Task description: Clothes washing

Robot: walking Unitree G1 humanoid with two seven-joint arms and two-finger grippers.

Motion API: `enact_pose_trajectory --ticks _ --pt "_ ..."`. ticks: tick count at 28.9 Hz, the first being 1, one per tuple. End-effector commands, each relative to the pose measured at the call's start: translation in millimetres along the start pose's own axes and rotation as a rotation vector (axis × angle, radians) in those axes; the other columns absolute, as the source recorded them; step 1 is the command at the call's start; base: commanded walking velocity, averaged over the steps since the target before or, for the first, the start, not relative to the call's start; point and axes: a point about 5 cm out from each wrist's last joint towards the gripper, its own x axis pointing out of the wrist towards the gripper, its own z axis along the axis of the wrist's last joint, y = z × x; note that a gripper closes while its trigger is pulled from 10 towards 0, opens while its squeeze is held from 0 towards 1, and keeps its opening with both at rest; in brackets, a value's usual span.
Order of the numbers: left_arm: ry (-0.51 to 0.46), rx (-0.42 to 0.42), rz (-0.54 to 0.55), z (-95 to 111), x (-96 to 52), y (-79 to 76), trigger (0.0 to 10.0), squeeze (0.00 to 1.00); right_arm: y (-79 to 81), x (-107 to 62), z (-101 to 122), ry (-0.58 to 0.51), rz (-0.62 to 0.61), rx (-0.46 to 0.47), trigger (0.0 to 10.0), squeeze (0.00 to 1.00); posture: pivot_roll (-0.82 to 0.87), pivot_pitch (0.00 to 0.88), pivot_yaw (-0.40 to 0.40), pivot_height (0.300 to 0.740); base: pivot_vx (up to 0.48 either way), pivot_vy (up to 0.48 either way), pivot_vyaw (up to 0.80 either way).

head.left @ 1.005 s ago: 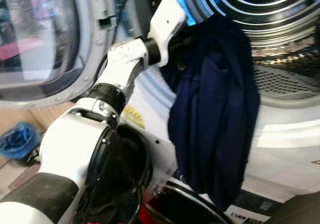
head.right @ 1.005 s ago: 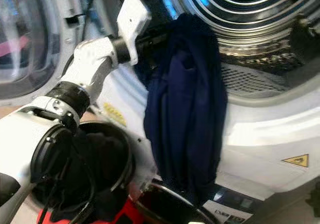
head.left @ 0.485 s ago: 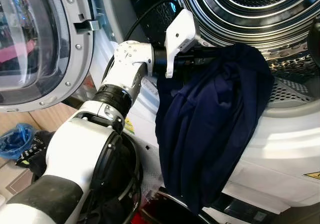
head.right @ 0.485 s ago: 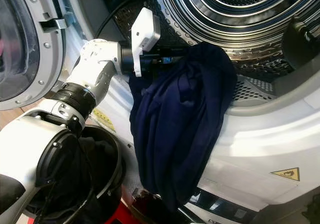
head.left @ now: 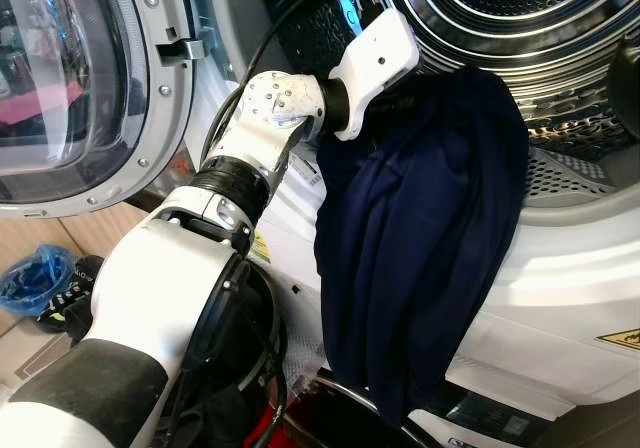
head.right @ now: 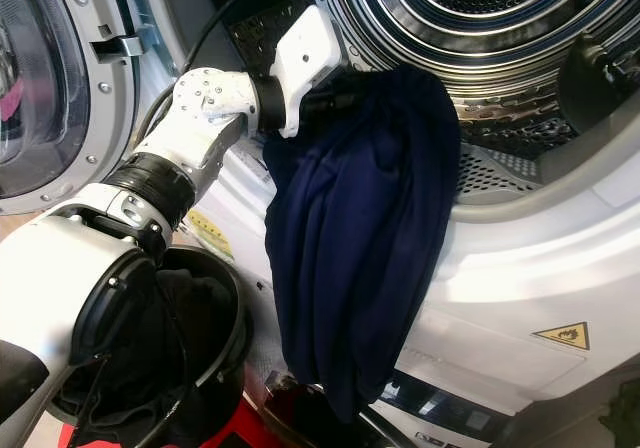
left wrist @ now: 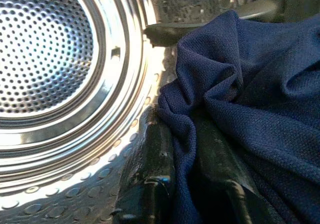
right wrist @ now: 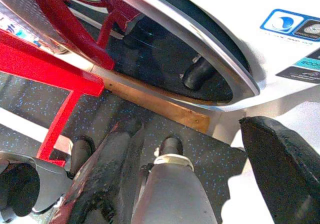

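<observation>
Navy garment (head.left: 420,258) clamped in left gripper (left wrist: 192,149) at drum (head.left: 520,18) rim; yellow warning triangle (head.right: 562,335) below.

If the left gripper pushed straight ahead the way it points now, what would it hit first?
Beyond the navy garment it grips, the left gripper points into the machine's open mouth. It would probably meet the perforated steel drum first, likely its ribbed side wall, though depth is hard to judge.

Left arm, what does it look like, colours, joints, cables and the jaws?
The left arm has glossy white shells, black rings at the joints and a dark band near the shoulder. A black cable loops above the speckled white wrist. The left gripper has long, glossy black fingers.
</observation>
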Motion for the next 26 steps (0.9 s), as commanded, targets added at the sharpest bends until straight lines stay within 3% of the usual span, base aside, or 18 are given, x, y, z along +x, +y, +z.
enact_pose_trajectory --ticks 1,8,12,18,21,24,26 --pt "-0.025 -0.008 0.080 12 -1.0 12.9 10.0 0.00 1.1 -0.7 -1 -0.008 -0.003 0.000 10.0 0.00 0.07 0.082 0.022 0.740 0.000 0.000 0.00" --pt "0.001 -0.020 0.027 0 -1.9 4.1 10.0 0.00 0.0 3.8 20 -0.098 -0.011 0.009 10.0 0.00 0.07 0.079 0.018 0.740 0.000 0.000 0.00" --pt "0.033 -0.035 0.097 -5 -3.4 7.0 10.0 0.00 -0.5 5.0 25 -0.117 -0.010 -0.005 10.0 0.00 0.07 0.076 0.020 0.740 0.000 0.000 0.00" --pt "0.019 -0.066 0.092 -9 -5.9 5.7 10.0 0.00 -4.2 7.2 60 -0.300 0.003 0.032 10.0 0.00 0.06 0.076 0.017 0.740 0.000 0.000 0.00" --pt "0.038 -0.057 0.068 -14 -6.8 2.4 10.0 0.00 -6.8 4.4 66 -0.365 0.126 0.043 10.0 0.00 0.07 0.075 0.013 0.740 0.000 0.000 0.00" --pt "0.037 -0.060 0.066 -14 -6.8 1.6 10.0 0.00 -14.3 -3.7 46 -0.335 0.263 -0.203 10.0 0.00 0.07 0.072 0.009 0.740 0.000 0.000 0.00" --pt "0.036 -0.059 0.066 -14 -6.6 1.5 10.0 0.00 -19.7 -12.8 24 -0.292 0.350 -0.290 10.0 0.00 0.06 0.079 0.000 0.740 0.000 0.000 0.00"
